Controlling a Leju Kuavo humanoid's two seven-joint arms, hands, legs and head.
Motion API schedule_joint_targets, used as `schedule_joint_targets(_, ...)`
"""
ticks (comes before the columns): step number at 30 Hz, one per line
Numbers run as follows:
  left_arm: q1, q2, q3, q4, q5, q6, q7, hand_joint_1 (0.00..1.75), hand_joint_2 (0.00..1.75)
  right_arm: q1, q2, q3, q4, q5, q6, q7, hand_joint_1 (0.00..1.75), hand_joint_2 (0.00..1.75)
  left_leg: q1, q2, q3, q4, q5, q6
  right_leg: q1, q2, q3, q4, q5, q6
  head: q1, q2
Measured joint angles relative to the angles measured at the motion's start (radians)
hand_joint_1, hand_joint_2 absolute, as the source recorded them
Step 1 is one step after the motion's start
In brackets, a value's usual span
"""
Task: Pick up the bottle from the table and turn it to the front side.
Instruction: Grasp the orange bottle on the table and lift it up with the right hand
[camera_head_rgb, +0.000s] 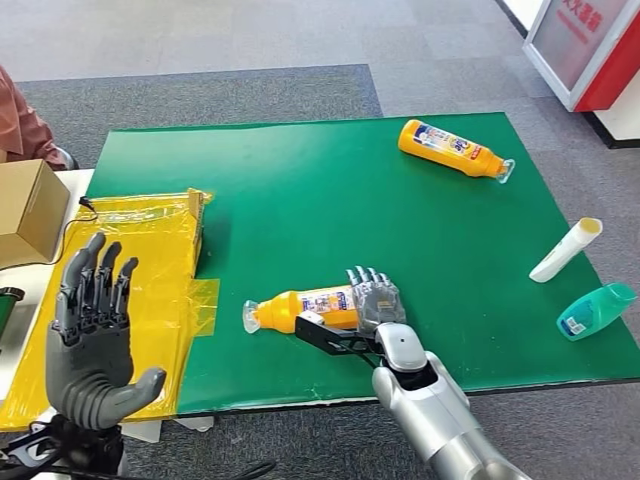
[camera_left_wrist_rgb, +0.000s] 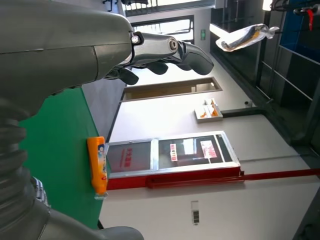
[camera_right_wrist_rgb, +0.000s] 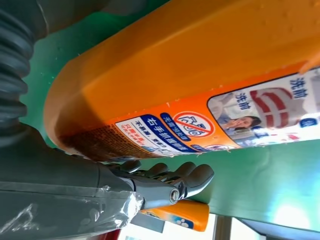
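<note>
On grey carpet, green table mat (camera_head_rgb: 317, 190)

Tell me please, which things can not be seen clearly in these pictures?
- Right hand grip on the near bottle: head view, the hand's back hides its fingers; right wrist view too close.
- Small label text: unreadable in the head view.
- Person: cut off by the frame edge.
- Cardboard box: partly cropped.

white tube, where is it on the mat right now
In the head view the white tube lies near the right edge of the green mat, just above the teal bottle and below the far orange bottle.
</note>
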Motion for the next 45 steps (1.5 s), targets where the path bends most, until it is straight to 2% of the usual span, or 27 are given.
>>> schedule_joint_targets(1,0.003,0.000,-0.002,0.000,-0.003,0.000,-0.001,0.00,1.75,-0.001,0.000,-0.003,0.004,0.001,0.000,0.000,0.93,1.75,0.000,0.000,0.000,0.000,0.000,0.000,0.000,0.000,0.000,0.000,0.000,0.000,0.000,0.000)
schedule_joint_targets(3,0.008,0.001,-0.005,-0.002,-0.010,0.002,-0.003,0.00,1.75,0.001,-0.001,-0.009,0.012,0.006,-0.002,0.000,1.67,1.75,0.000,0.000,0.001,0.000,0.000,0.000,0.000,0.000,0.001,0.000,0.000,0.000,0.000,0.000)
schedule_joint_targets(4,0.011,0.001,-0.006,-0.002,-0.012,0.003,-0.004,0.00,1.75,0.003,-0.001,-0.013,0.014,0.009,-0.004,0.000,1.75,1.75,0.000,0.000,0.002,0.000,0.000,0.000,0.000,0.000,0.001,0.000,0.000,0.000,0.000,0.000)
schedule_joint_targets(9,0.026,0.002,-0.013,-0.003,-0.014,0.019,-0.004,0.00,1.75,0.022,-0.007,-0.035,0.010,0.011,-0.015,-0.010,1.75,1.75,0.000,0.000,0.004,0.000,0.000,0.000,0.000,0.000,0.004,0.000,0.000,0.000,0.000,0.000)
schedule_joint_targets(13,0.046,0.003,-0.010,-0.006,-0.006,0.025,-0.005,0.00,1.75,0.045,-0.010,-0.056,-0.021,-0.074,-0.013,-0.088,1.75,1.75,0.000,0.000,0.005,0.000,-0.001,0.000,0.000,0.000,0.005,0.000,0.000,0.000,0.000,0.000)
schedule_joint_targets(18,0.057,0.006,0.004,-0.006,0.014,0.017,-0.009,0.00,1.75,0.079,-0.010,-0.085,-0.075,-0.341,0.053,-0.255,1.75,1.75,0.001,0.001,0.008,0.000,-0.002,-0.003,0.001,0.002,0.006,0.000,-0.001,-0.002,0.000,0.000)
schedule_joint_targets(23,0.051,0.014,0.012,0.000,0.050,0.006,-0.015,0.00,1.75,0.143,-0.018,-0.109,-0.145,-0.717,0.179,-0.406,1.75,1.75,0.001,0.001,0.008,0.000,-0.002,-0.003,0.001,0.001,0.007,0.000,-0.001,-0.002,0.000,0.000)
schedule_joint_targets(28,0.036,0.019,0.023,0.021,0.079,0.006,-0.010,0.00,1.75,0.200,-0.039,-0.112,-0.219,-0.910,0.197,-0.444,1.75,1.75,0.001,0.000,0.006,0.000,-0.002,-0.003,0.001,0.001,0.005,0.000,-0.001,-0.002,0.000,0.000)
schedule_joint_targets(33,0.027,0.017,0.034,0.063,0.109,0.016,0.000,0.00,1.75,0.212,-0.052,-0.112,-0.287,-1.057,0.211,-0.484,1.75,1.75,0.001,0.000,0.005,0.000,-0.002,-0.002,0.001,0.001,0.005,0.000,-0.001,-0.002,0.000,0.000)
schedule_joint_targets(40,0.018,0.008,0.054,0.112,0.131,0.017,0.012,0.00,1.75,0.206,-0.053,-0.112,-0.336,-1.133,0.223,-0.514,1.75,1.75,0.001,0.000,0.004,0.000,-0.002,-0.003,0.001,0.001,0.004,0.000,-0.001,-0.002,0.000,0.000)
schedule_joint_targets(45,-0.022,-0.007,0.056,0.162,0.181,0.018,0.036,0.00,1.75,0.197,-0.039,-0.112,-0.381,-1.185,0.219,-0.531,1.75,1.75,0.001,0.000,0.004,0.000,-0.002,-0.003,0.001,0.001,0.003,0.000,-0.001,-0.002,0.000,0.000)
